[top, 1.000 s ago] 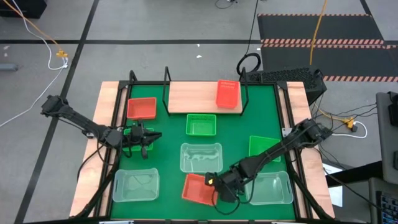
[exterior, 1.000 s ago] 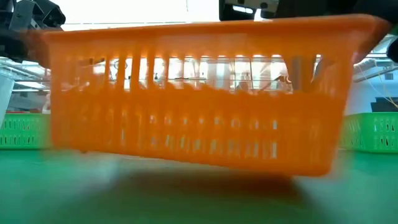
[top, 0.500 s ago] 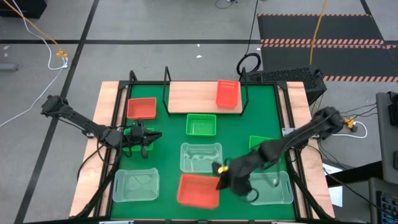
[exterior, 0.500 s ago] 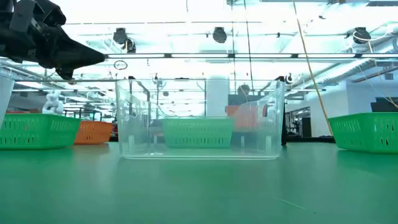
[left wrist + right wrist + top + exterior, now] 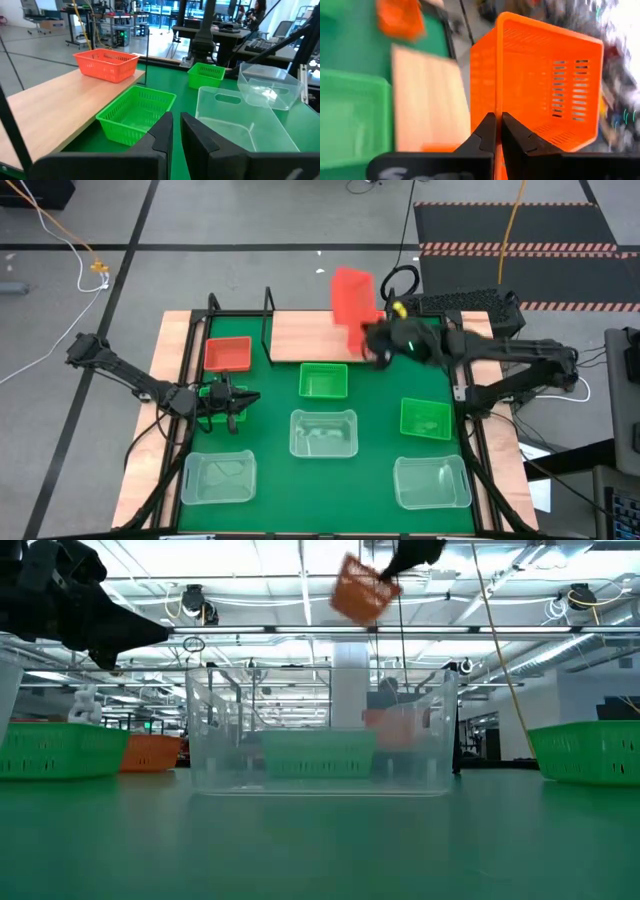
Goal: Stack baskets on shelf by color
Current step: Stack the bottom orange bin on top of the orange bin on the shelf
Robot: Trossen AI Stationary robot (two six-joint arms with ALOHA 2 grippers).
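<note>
My right gripper (image 5: 365,330) is shut on a red basket (image 5: 352,293), held tilted in the air over the shelf (image 5: 305,337) at its far right end. Another red basket (image 5: 106,64) stands on the shelf board; in the high view my right hand hides it. A third red basket (image 5: 228,353) rests on the green mat at the far left. My left gripper (image 5: 244,398) hovers at the mat's left side, its fingers (image 5: 164,132) nearly together with nothing between them. My right gripper pinches the top edge of one wall of the red basket (image 5: 496,107), one finger inside the basket and one outside. The basket is lifted clear and tipped well off level, high above the shelf (image 5: 358,590).
Three green baskets (image 5: 323,380) (image 5: 425,418) and three clear baskets (image 5: 323,432) (image 5: 218,478) (image 5: 432,482) stand on the mat. The low view shows a green basket (image 5: 60,750) at the left. The shelf board's left and middle are bare wood.
My right gripper has carried the red basket from the mat's near middle up and toward the far edge, over the shelf. The hand has rolled on the way, and the basket has gone from level and low to tipped and high.
</note>
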